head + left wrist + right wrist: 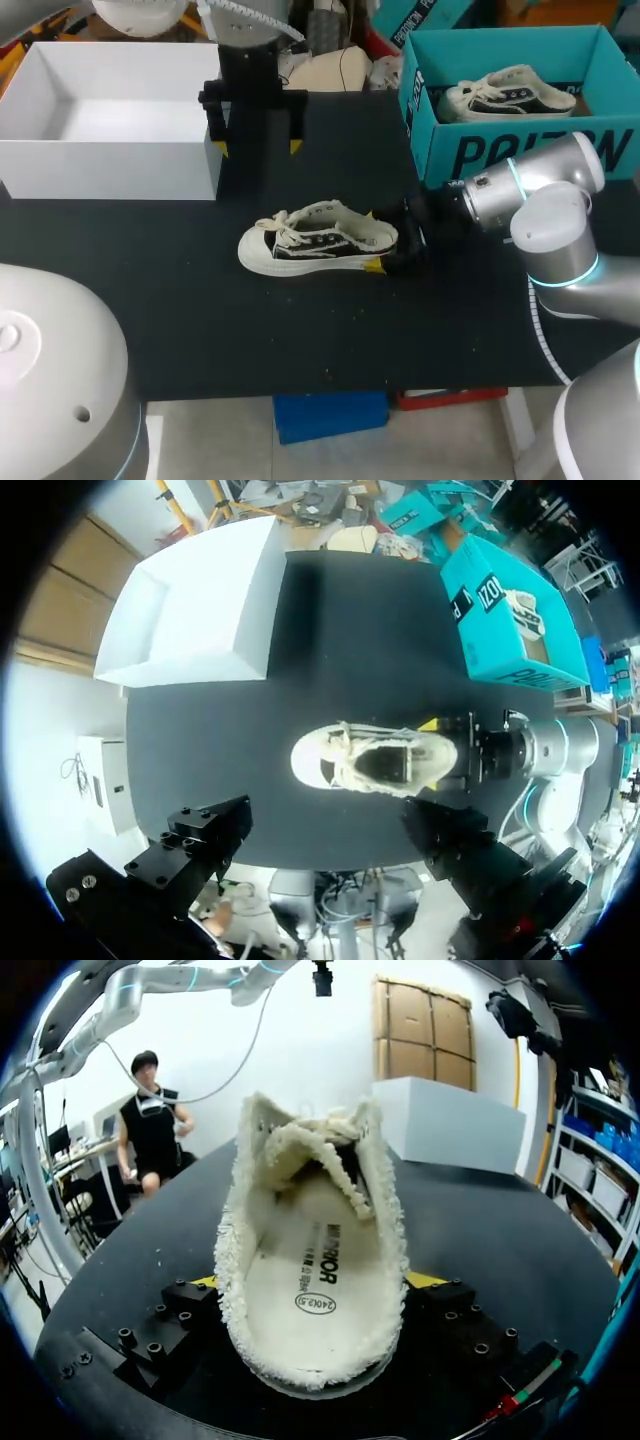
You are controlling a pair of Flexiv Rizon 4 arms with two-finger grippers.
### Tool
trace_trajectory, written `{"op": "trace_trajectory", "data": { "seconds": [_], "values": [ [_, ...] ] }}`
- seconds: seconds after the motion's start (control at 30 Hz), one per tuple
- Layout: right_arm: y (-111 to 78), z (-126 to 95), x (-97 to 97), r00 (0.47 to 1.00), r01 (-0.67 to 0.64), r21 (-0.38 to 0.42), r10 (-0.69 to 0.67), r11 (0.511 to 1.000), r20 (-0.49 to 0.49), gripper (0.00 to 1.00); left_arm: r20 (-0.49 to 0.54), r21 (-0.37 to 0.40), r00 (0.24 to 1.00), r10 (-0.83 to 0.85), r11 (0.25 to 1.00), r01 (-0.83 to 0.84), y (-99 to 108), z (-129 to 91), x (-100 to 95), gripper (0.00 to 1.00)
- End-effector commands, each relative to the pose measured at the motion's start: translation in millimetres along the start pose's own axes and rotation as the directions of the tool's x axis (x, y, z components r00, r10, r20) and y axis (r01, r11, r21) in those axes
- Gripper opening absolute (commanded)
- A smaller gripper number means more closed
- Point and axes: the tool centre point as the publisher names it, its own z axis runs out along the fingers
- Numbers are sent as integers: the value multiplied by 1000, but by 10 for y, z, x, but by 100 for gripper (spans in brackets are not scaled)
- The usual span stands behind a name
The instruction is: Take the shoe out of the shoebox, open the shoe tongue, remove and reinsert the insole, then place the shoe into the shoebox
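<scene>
**On the table, mid-span: shoe clamped at the heel, top open to the free arm**

Table (200, 330): black surface. A white box (110, 165) stands at its far left and a teal shoebox (520, 150) at its far right. The shoebox holds a second shoe (510, 95).

Shoe (315, 240): out of the shoebox and upright on its sole near the table's middle. Its long axis runs across the table, toe toward the left side, heel toward the right arm (540, 190).

Right gripper (378, 240): level with the table. One yellow tip is pressed to each side of the heel, so the jaws are closed on the shoe. The right wrist view looks along the shoe from heel to toe.

Left gripper (257, 148): hangs high over the table, just beyond the shoe on the far side. Its jaws are spread wide and hold nothing. The left wrist view looks straight down into the shoe's opening.

Insole (310, 1290): seated flat inside, visible from the heel end. Laces and tongue lie bunched over the forefoot.

Finding: the shoe's mouth faces up toward the left gripper, which is the only free one. By my judgement, any work on the tongue or insole falls to it. That means coming down from above with the jaws set along the shoe's long axis, while the right gripper steadies the heel.
</scene>
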Motion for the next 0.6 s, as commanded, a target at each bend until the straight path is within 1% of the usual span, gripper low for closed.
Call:
{"op": "trace_trajectory", "data": {
  "seconds": [0.03,0.2,0.27,0.37,0.47,0.5,0.57,0.6],
  "values": [
    [-23,40,20,1000,-1,0,1,1000,0,0,30,-8,1000,9,1000,-9,106,136,177,100],
    [-23,40,20,1000,-1,0,1,1000,0,0,81,-19,996,23,1000,-21,192,332,324,100],
    [-23,40,20,1000,-1,0,1,1000,0,0,122,0,992,24,1000,-25,235,400,389,100],
    [-23,40,20,1000,-1,0,1,1000,0,0,160,-1,987,21,1000,-21,275,518,486,100],
    [-23,40,20,1000,-1,0,1,1000,0,0,185,-5,982,34,999,-34,330,640,580,100],
    [-23,40,20,1000,-1,0,1,1000,0,0,187,-16,982,42,999,-40,346,679,605,100],
    [-23,40,20,1000,-1,0,1,1000,0,0,212,12,976,43,999,-46,372,762,657,100],
    [-23,40,20,1000,-1,0,1,1000,0,0,210,9,977,43,999,-46,381,794,678,100]
  ]
}}
